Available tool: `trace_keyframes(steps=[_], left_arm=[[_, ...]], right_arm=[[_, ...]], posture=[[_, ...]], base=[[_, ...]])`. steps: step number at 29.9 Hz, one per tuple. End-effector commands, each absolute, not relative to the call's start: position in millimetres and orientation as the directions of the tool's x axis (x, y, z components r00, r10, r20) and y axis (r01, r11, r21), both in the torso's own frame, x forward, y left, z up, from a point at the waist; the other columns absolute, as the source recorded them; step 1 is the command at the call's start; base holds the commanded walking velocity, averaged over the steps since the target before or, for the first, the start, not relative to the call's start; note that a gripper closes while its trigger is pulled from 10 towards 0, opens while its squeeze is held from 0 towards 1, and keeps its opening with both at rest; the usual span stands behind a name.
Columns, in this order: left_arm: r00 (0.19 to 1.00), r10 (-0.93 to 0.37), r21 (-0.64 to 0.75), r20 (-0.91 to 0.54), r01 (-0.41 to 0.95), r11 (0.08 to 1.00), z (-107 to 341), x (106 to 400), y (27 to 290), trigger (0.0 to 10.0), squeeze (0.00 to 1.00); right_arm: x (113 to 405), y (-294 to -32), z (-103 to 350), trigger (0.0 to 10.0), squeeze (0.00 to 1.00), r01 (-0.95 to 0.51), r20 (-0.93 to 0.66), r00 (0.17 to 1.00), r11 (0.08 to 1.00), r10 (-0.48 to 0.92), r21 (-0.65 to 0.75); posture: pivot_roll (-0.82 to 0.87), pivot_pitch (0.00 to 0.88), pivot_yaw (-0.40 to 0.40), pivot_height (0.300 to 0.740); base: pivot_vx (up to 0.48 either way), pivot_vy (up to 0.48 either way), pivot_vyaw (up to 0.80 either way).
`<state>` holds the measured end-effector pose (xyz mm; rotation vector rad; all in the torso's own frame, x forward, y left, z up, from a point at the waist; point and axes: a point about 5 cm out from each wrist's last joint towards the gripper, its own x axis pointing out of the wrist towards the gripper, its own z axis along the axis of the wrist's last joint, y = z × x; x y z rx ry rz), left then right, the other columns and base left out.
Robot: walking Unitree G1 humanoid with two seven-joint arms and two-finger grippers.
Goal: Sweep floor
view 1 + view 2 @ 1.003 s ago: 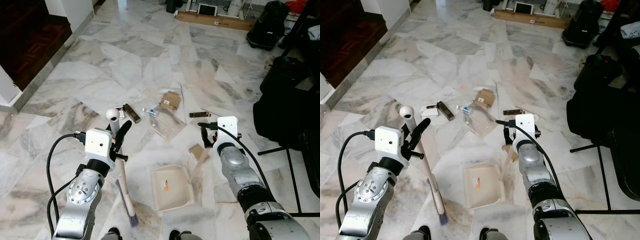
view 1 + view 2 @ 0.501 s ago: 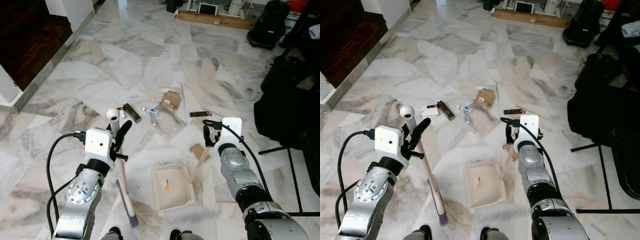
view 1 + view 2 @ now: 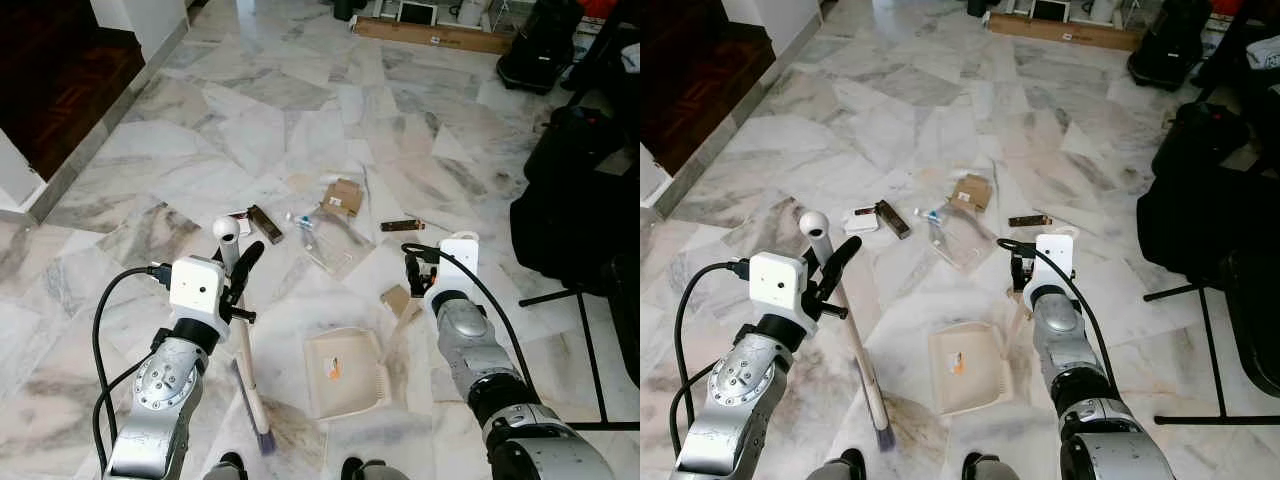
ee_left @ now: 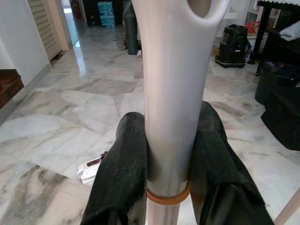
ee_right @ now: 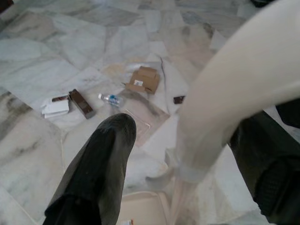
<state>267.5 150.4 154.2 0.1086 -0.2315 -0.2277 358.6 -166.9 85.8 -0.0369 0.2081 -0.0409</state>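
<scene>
Marble floor (image 3: 300, 130) strewn with litter. Cream dustpan (image 3: 345, 373) flat on the floor ahead of the robot's feet, its long handle (image 5: 225, 103) rising between the spread fingers of the right gripper (image 3: 418, 275); whether they grip it cannot be told. Broom (image 3: 243, 340) upright at left, bristles on the floor, shaft (image 4: 171, 93) clamped by the left gripper (image 4: 168, 159). Beyond: clear plastic packet (image 3: 328, 250), cardboard box (image 3: 343, 197), small water bottle (image 3: 298, 222), dark wrapper (image 3: 264, 224)

Black bags (image 3: 575, 215) at right, long cardboard box (image 3: 430, 36) far back, dark wood floor (image 3: 55, 70) left.
</scene>
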Motion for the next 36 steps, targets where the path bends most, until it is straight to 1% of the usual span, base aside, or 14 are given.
trace_keyframes(steps=[1, 16, 28, 36], left_arm=[[0.935, -0.258, 0.159, 0.241, 0.225, 0.961, 161.6, 264.3, 146.8, 10.0, 0.00], [0.935, -0.268, 0.154, 0.232, 0.236, 0.959, 159.8, 263.5, 145.4, 10.0, 0.00], [0.938, -0.264, 0.153, 0.225, 0.233, 0.960, 158.4, 264.2, 146.5, 10.0, 0.00], [0.940, -0.248, 0.160, 0.233, 0.214, 0.963, 159.6, 266.5, 148.2, 10.0, 0.00]], right_arm=[[359.6, -166.3, 87.3, 0.0, 0.00, 0.038, -0.197, 0.979, 0.999, -0.043, -0.027], [357.2, -168.4, 81.6, 0.0, 0.00, 0.041, -0.224, 0.973, 0.998, -0.051, -0.051], [357.4, -165.0, 81.3, 0.0, 0.00, 0.025, -0.226, 0.974, 0.999, -0.032, -0.032], [360.7, -163.8, 90.2, 0.0, 0.00, 0.027, -0.177, 0.984, 1.000, -0.028, -0.011]], posture=[[0.00, 0.221, -0.038, 0.740], [0.00, 0.220, -0.038, 0.740], [-0.01, 0.224, -0.039, 0.740], [-0.01, 0.220, -0.041, 0.740]], base=[[0.000, 0.000, 0.00], [0.000, 0.000, 0.00], [0.000, 0.000, 0.00], [0.000, 0.000, 0.00]])
